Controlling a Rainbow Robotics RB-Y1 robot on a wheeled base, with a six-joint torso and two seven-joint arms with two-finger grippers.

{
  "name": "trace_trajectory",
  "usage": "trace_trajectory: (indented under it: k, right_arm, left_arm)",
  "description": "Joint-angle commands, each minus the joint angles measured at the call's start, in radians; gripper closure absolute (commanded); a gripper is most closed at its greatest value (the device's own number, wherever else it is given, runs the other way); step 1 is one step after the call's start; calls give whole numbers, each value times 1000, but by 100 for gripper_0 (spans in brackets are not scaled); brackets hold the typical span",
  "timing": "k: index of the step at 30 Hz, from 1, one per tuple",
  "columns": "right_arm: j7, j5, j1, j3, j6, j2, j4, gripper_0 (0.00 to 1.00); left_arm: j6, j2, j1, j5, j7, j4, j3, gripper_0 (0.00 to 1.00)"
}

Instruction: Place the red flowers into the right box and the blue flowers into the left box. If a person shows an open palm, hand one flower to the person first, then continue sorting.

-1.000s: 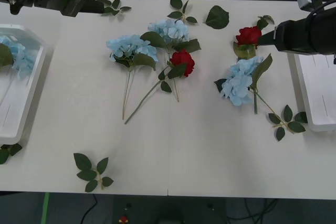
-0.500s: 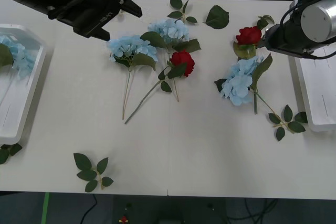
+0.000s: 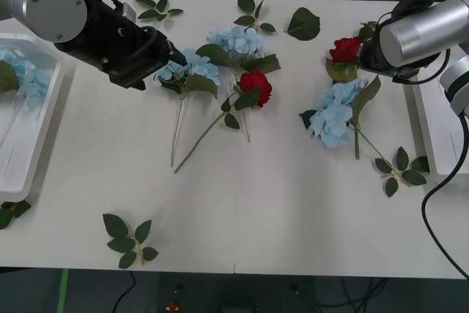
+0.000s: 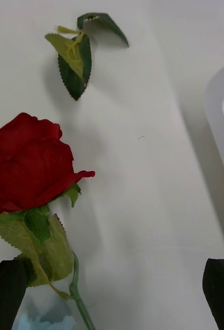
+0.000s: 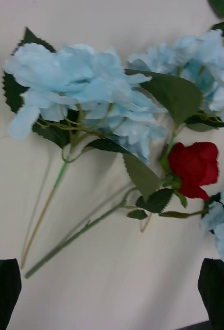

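Both arms reach out over loose flowers, one bloom each.

The left gripper (image 3: 170, 56), fingers apart and empty, hangs over a blue hydrangea (image 3: 183, 67) at centre-left; the right gripper (image 3: 364, 54), likewise spread, hovers beside the far-right red rose (image 3: 346, 50), near the right box (image 3: 440, 126), suiting a pickup.

The white table (image 3: 293, 210) bears blue flowers (image 3: 187, 67) and red flowers (image 3: 255, 84) mid-table, loose leaf sprigs (image 3: 129, 240) near its front edge, the left box (image 3: 29, 144) and right box (image 3: 440, 130) at its ends.
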Motion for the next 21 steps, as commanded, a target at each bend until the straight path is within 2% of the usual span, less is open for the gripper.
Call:
trace_trajectory:
  k: [1, 4, 8, 13, 19, 20, 21]
  right_arm:
    - [44, 38, -74, 2, -78, 74, 114, 0]
    - [61, 64, -91, 20, -153, 121, 207, 0]
    - [71, 69, -118, 103, -254, 164, 307, 0]
    - [67, 53, -125, 178, -357, 183, 365, 0]
    - [70, 49, -125, 204, -363, 183, 370, 0]
    - [71, 49, -125, 204, -363, 183, 373, 5]
    - [68, 49, -125, 204, -363, 183, 373, 43]
  left_arm:
    - [-43, -69, -126, 14, -32, 108, -127, 0]
    - [-77, -121, -153, 20, -29, 176, -206, 0]
    - [-111, -182, -163, 18, -37, 249, -266, 0]
    - [-111, -251, -164, 0, -38, 320, -315, 0]
    - [-111, -291, -164, -14, -40, 363, -367, 0]
    - [-111, -294, -164, -17, -40, 363, -377, 0]
    - [-111, -301, -164, -22, -38, 363, -387, 0]
